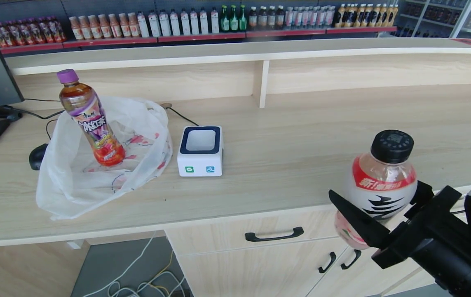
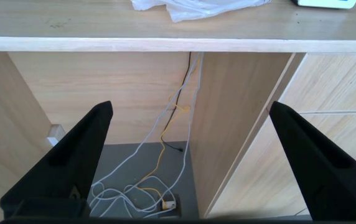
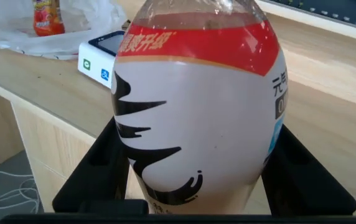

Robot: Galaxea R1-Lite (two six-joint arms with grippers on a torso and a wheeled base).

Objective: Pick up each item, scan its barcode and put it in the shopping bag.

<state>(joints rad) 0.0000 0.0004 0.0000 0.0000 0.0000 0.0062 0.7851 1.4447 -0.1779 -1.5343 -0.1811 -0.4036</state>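
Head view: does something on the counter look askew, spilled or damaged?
The purple-capped tea bottle in the shopping bag leans, its cap toward the robot's left, rather than standing straight. No spill or damage shows. The right gripper holds the black-capped bottle upright.

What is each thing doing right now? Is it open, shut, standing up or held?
shopping bag, open, lying on the counter.
tea bottle, capped, leaning in the shopping bag.
scanner, sitting on the counter beside the shopping bag.
black-capped bottle, capped, upright, held.
right end effector, shut on the black-capped bottle.
left end effector, open, empty.
drawer, shut.
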